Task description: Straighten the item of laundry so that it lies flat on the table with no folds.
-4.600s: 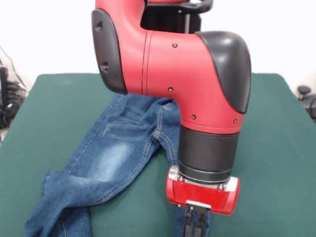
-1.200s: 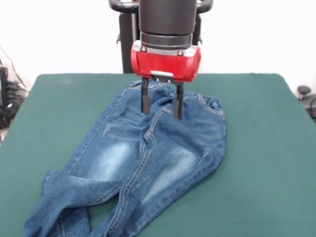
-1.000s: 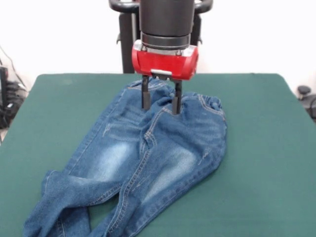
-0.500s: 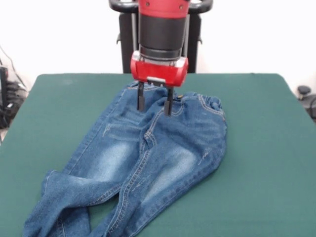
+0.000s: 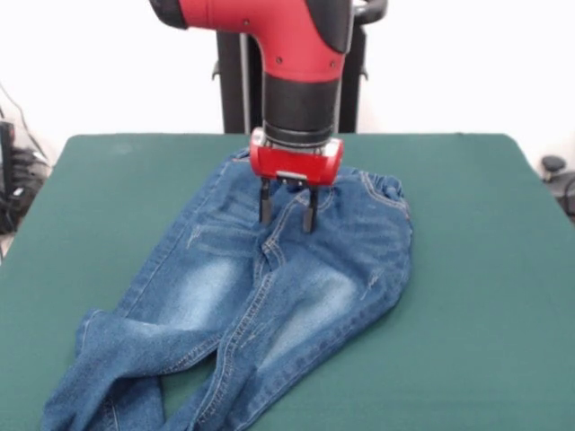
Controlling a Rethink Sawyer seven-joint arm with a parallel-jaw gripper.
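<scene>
Green table point(image 5: 485, 269): 1 jeans point(image 5: 269, 296), 1 gripper point(image 5: 287, 211), fingers point(image 5: 265, 205) apart.

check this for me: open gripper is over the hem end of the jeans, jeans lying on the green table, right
Not quite. The front view shows the open gripper over the waistband end of the jeans, near the fly, not the hem end. The hems lie at the opposite end, toward the picture's bottom left. The jeans do lie on the green table.

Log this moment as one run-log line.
gripper: open, fingers down over fly, contact unclear | jeans: front up, legs creased at hems | table: green | task: unfinished
</scene>
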